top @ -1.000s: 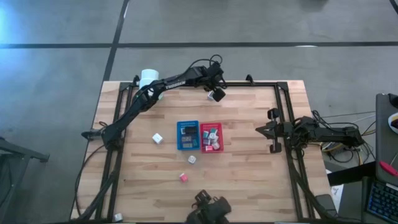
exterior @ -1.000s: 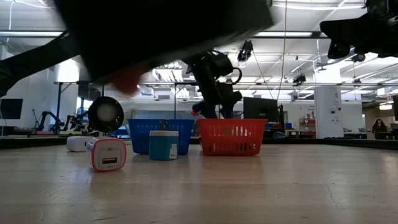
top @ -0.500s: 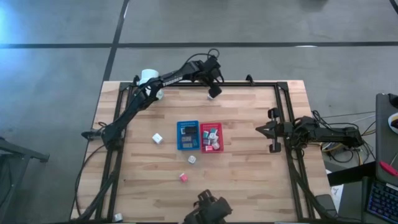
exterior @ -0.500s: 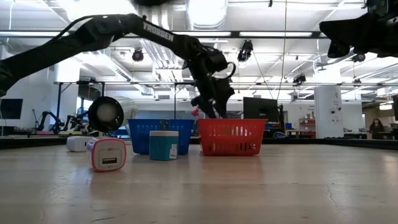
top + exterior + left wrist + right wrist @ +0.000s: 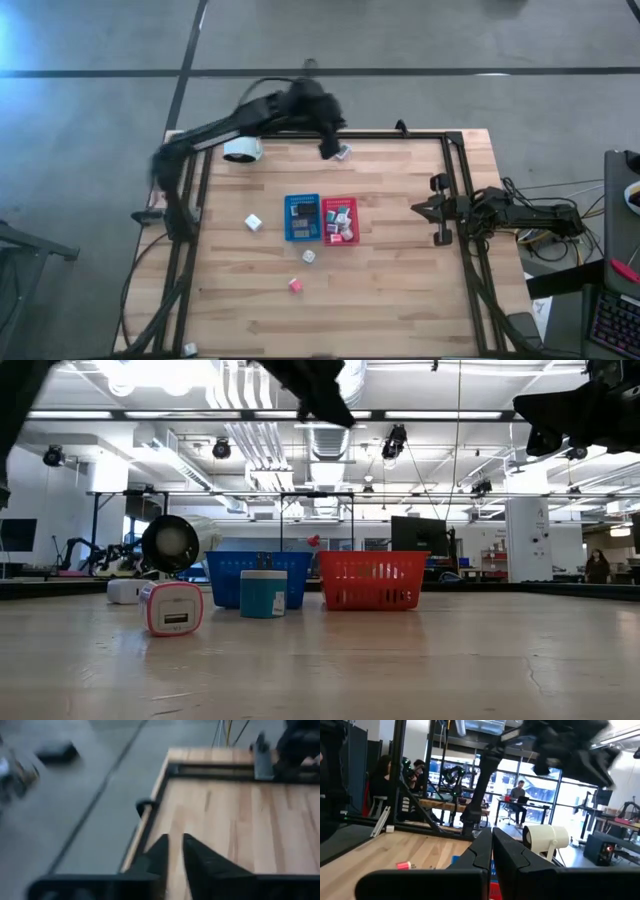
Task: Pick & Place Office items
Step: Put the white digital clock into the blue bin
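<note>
Blurring over the tabletop's (image 5: pixel 400 260) 12 o'clock edge, the left gripper (image 5: pixel 328 143) was smeared; its fingers (image 5: pixel 197 857) looked nearly shut, any load unclear. The right gripper (image 5: pixel 432 210) waited at 3 o'clock, fingers together. Small cubes (image 5: pixel 340 220) filled the perforated red tray (image 5: pixel 352 205).

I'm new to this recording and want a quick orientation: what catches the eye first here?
The blue tray and red tray stand side by side mid-table, small items inside the red one. The left arm sweeps, blurred, over the table's far edge, its left gripper near a small cube there. The right gripper waits at the right edge; a white cylinder lies at the far left corner.
</note>
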Controlling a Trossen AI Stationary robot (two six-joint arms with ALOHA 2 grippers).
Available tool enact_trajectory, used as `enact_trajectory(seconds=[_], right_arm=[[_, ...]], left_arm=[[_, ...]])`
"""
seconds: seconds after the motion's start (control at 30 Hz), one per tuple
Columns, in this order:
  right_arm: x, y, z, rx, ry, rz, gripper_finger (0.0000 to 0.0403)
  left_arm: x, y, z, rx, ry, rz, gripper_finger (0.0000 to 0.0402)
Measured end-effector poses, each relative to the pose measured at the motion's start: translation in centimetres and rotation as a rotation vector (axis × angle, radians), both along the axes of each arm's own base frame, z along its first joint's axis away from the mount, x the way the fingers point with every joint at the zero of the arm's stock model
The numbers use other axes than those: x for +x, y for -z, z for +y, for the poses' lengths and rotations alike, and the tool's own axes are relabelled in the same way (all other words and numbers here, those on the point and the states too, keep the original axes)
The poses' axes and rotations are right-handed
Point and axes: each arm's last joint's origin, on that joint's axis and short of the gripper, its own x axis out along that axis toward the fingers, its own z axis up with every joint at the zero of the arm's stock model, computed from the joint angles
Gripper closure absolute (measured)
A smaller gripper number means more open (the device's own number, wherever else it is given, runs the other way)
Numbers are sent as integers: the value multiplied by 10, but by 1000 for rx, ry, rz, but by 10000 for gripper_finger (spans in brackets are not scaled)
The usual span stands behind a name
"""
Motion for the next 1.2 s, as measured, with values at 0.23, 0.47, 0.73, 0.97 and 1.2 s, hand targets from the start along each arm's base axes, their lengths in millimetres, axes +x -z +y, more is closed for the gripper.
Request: enact_trajectory(seconds=[0.23,0.47,0.73,0.97,1.2], right_arm=[[1,1,0,-52,12,8,394],[7,8,-1,27,15,95,394],[14,17,-2,34,55,196,394],[18,5,-9,75,108,155,394],[29,-35,-32,88,248,313,394]], left_arm=[[-95,5,-59,5,146,-297,392],[-196,73,-98,-8,161,-458,398],[-253,149,-119,-46,125,-529,400],[-267,179,-123,-8,119,-565,400],[-268,189,-124,78,152,-527,400]])
